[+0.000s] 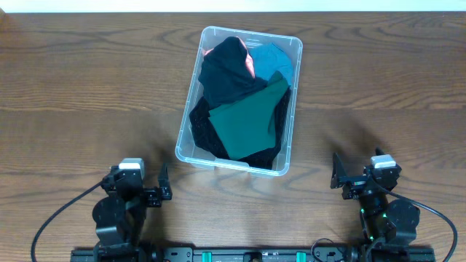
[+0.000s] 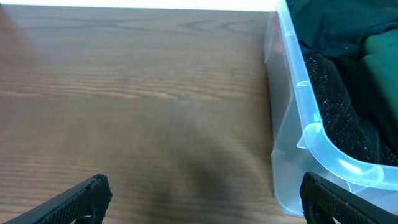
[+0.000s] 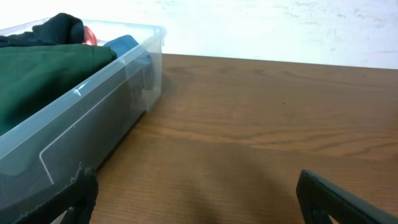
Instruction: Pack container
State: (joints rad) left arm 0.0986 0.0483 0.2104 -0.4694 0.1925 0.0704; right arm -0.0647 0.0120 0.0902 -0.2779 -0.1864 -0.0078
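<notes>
The left hand (image 2: 205, 186) is spread wide, its two dark fingers only just entering the bottom corners of the left wrist view, with bare wood between them and nothing in its hold. The right hand (image 3: 194, 186) stands equally wide and equally empty, its fingers framing a stretch of brown tabletop (image 1: 87, 87). Both hands sit low at the near edge of the tabletop, one on each side, well apart from each other and pointing away from the robot. Black cables (image 1: 65, 207) loop out from the wrists. Between the two hands and a little further out sits the container (image 1: 233, 166), a clear plastic bin with rounded corners, standing slightly askew in the middle of the tabletop. From the left wrist its near corner and long side wall rise just beside the right finger; from the right wrist its other long wall runs along the left of the view. Neither hand touches it. The container is heaped with cloth: a dark green piece (image 1: 247, 120) lies flat on top toward the near end, a black garment (image 1: 226, 73) is bunched at the far end, a teal-blue one (image 1: 275, 62) fills the far right corner, a sliver of coral pink (image 1: 250, 67) shows between the black and the blue, and a black textured fabric (image 1: 200, 129) lines the near left side under the green.
</notes>
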